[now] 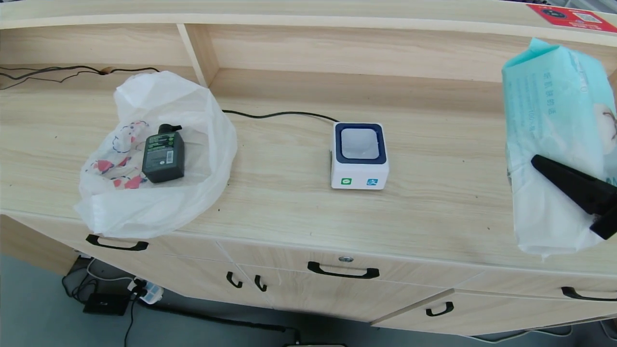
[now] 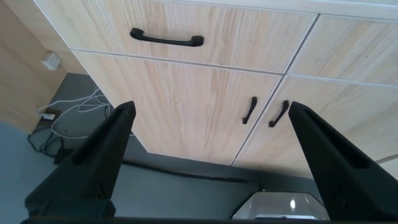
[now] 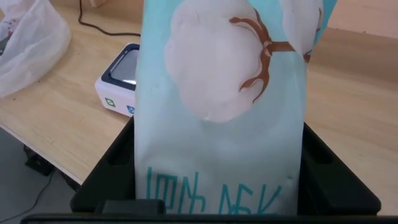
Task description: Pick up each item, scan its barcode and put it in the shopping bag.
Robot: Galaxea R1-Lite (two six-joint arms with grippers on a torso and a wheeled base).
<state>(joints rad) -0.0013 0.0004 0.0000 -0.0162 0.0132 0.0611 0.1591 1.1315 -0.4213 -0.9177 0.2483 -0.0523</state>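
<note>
Nearest, below the scanner (image 1: 359, 154) and on its near side, the left claw (image 2: 211, 155) is held with its fingers wide apart and nothing between them, facing the cabinet fronts (image 2: 205, 99). To the right of the scanner, raised off the table (image 1: 289, 207), the tissue pack (image 1: 554, 135) is clamped by the right claw (image 3: 221, 174). It is a soft, pillowy film pack, teal and white, glossy and easily dented. A sag or slip is judged possible, since the film is slick and the filling yields; the barcode may also be turned away from the scanner's glassy window. Left of the scanner the shopping bag (image 1: 193, 111) is spread — thin, crinkled, translucent plastic whose limp mouth may fold shut. A hard, dark bottle (image 1: 164, 153) is already laid inside.
</note>
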